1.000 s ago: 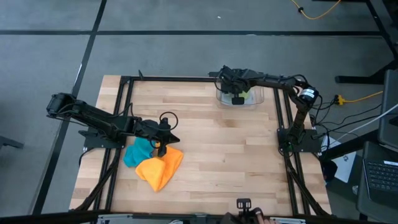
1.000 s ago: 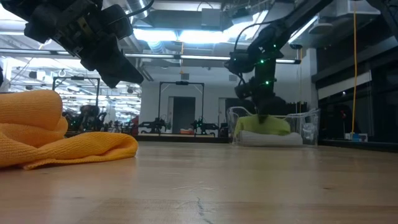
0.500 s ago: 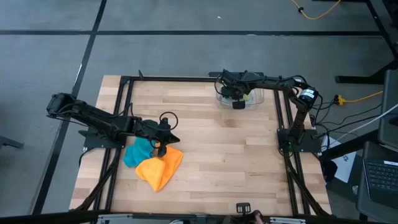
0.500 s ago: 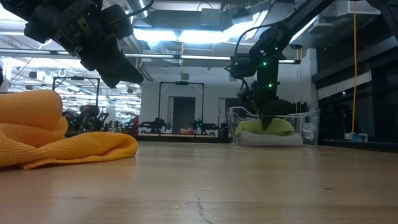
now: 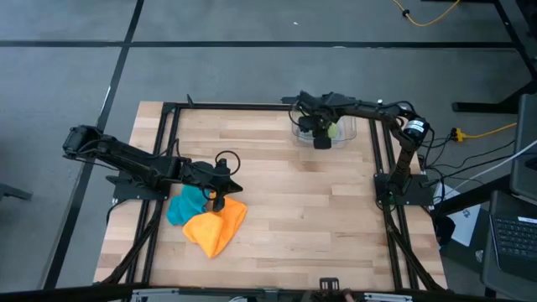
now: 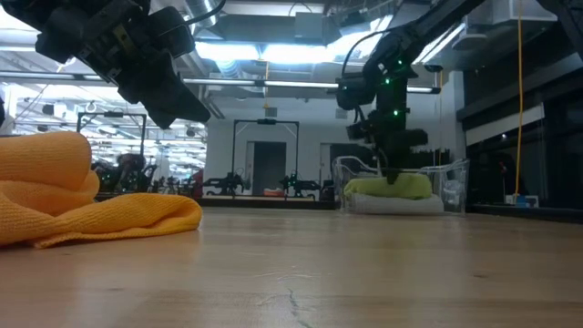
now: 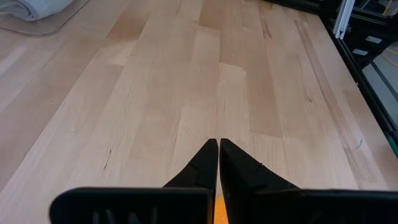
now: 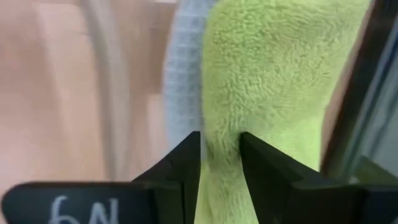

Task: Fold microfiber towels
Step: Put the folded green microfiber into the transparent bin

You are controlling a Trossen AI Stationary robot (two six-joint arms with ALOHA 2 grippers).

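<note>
left end effector [image 5: 220, 195] shut, low, right end effector [image 5: 321, 139] parted, arm reaching forward

A pale butcher-block table [image 5: 285, 210] fills the middle of the floor, bare wood across most of its top and edged by a black metal frame [image 5: 252, 106]. Near its far edge sits a clear plastic bin [image 5: 348, 134], low-walled and see-through. Off to one side a yellow cable [image 5: 491, 130] trails over the grey floor [image 5: 210, 67], and a laptop [image 5: 512, 235] lies open by the corner of the room.
</note>
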